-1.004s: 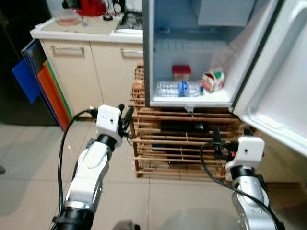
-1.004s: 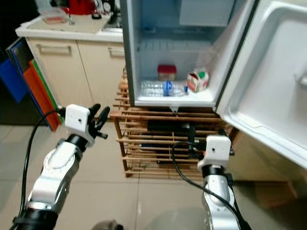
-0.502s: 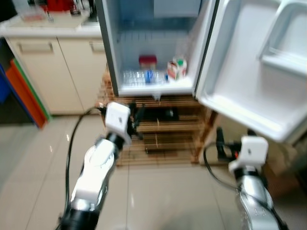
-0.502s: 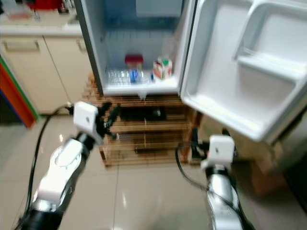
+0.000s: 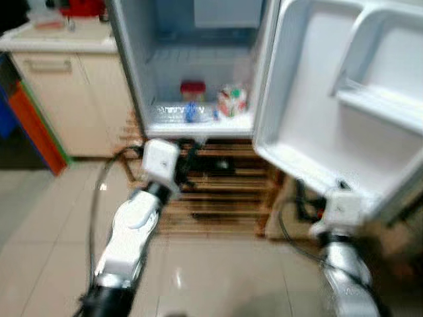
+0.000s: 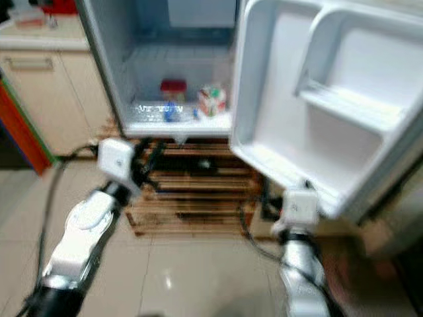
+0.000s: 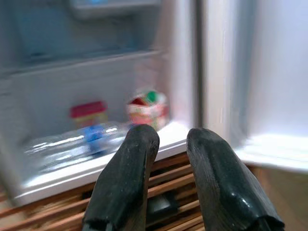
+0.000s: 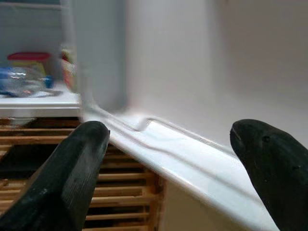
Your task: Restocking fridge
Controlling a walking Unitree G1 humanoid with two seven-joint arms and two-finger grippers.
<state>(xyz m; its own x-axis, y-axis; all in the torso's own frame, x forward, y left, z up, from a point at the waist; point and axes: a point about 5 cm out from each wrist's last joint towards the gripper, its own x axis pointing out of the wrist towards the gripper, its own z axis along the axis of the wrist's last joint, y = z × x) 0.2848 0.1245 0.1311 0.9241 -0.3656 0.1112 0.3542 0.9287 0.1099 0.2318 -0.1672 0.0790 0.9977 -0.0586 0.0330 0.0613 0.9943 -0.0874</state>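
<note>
- Fridge (image 5: 192,59) sits upper centre of the head view, cabinet open, its white door (image 5: 344,112) swung wide across the upper right.
- On the bottom shelf: a red-lidded tub (image 5: 192,90) at the back, a small carton (image 5: 232,100) to its right, and a clear water bottle with a blue label (image 5: 188,112) lying on its side in front.
- Compared with a second ago, the whole picture has slid: the fridge now lies more to the left and the door's inner shelves (image 5: 370,99) take far more of the frame. That reads as the camera turning, not the goods moving; the shelf contents look unchanged.
- My call for the task: the robot is repositioning, with no new item in hand to stock.
- Left gripper (image 7: 166,144) hangs mid-frame, below the shelf edge, fingers nearly together with a slim gap, gripping nothing and pointing at the carton.
- Right gripper (image 8: 175,149) sits lower right, under the door's bottom edge, fingers spread wide, empty.
- Beneath the fridge, a wooden slatted rack (image 5: 218,191); a cream counter cabinet (image 5: 66,99) stands at the upper left.
</note>
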